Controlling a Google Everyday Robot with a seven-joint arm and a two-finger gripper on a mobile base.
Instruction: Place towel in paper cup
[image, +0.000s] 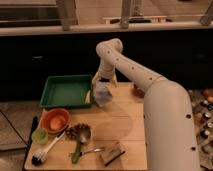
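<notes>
A crumpled white cloth towel (102, 94) is seen as a pale lump at frame centre, on the table just right of the tray's right rim. Its long axis runs roughly up-down in the frame; no clear pointing end can be told. Whether it sits inside a white paper cup cannot be told, as the two are not separable here.

The gripper (103, 82) is held just above the lump, at the end of a white robot arm (150, 95) that rises from lower right and bends at upper centre. Its two prongs are seen spread apart, with nothing pinched between them.

A green rectangular plastic tray (66, 92) lies at centre left. An orange round bowl (55, 120) sits below it, with a small light-green cup (40, 136) at its lower left. A white-handled brush (44, 151), a green-handled spoon (79, 143) and a brown block (111, 153) are laid along the lower edge. A brown item (137, 91) is partly hidden behind the arm.

Everything rests on a light wooden table (117, 125). A dark counter front (45, 57) spans the background.
</notes>
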